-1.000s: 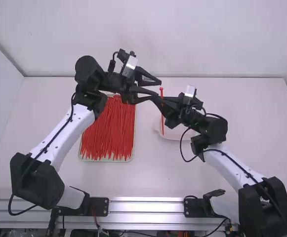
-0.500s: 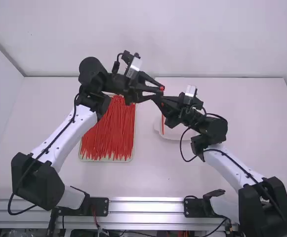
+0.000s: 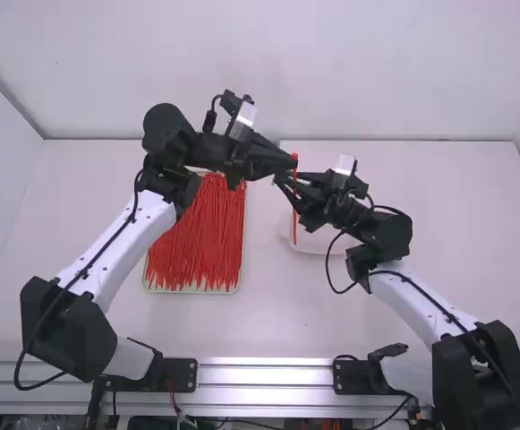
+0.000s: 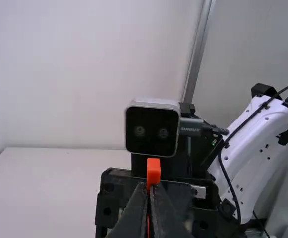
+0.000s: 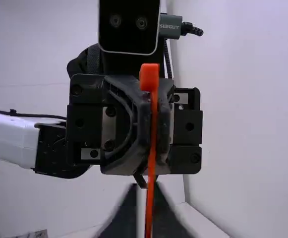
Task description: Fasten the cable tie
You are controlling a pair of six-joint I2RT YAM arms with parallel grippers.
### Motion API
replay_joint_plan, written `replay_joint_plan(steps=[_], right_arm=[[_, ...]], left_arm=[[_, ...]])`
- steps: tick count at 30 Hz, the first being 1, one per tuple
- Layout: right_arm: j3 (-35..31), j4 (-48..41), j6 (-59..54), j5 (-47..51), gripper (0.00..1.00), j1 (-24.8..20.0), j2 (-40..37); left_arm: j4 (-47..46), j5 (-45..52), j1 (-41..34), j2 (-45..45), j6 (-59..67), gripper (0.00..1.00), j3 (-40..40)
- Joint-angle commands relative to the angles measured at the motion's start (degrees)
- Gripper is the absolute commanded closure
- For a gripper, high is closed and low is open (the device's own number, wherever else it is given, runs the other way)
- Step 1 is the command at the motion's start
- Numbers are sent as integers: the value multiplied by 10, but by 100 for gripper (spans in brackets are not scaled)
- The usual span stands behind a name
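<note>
A red cable tie (image 3: 294, 224) stands upright in the air between the two arms, above the middle of the table. My left gripper (image 3: 288, 163) is shut on its upper end, just under the square head (image 4: 153, 171). Below it, my right gripper (image 3: 293, 191) is starting to open around the strap (image 5: 151, 148), which runs up from between its own fingers to the head (image 5: 149, 77). The two grippers face each other closely, almost touching. The strap's lower end hangs down towards a white dish.
A shallow tray (image 3: 193, 291) holding a great many red cable ties lies left of the middle, under the left arm. The white dish (image 3: 313, 247) sits on the table below the grippers. Bare white table stretches to the right and the front.
The left gripper, open and a little to the left one second ago, has moved right to the tie's top and shut on it. The right gripper has just begun to let go of the strap.
</note>
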Motion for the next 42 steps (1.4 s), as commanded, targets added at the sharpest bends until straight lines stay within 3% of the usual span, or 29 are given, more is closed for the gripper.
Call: replay_joint_plan(steps=[1,3,4,7,18,32,38,42], right_arm=[[15,3,6,-5,74,2,1],[15,-14,13,-5,50,-3,1],[15,-19,12,-10,45,-6,1],[15,-33,9,-56,38,-20,1],[15,-103,6,-157,28,-47,1],[15,-256,-101,-158,29,-19,1],[15,-299,-119,-163,41,-23,1],[15,-313,-139,-169,58,-24,1]], left_arm=[[4,-7,2,-1,-7,98,18],[4,-7,6,-1,-15,98,21],[4,-5,8,-1,-17,98,23],[2,3,18,-1,-20,98,36],[-41,30,64,-1,-47,98,99],[-72,26,67,-1,-43,98,122],[-73,35,84,-1,-42,98,122],[-74,36,88,-1,-43,98,121]])
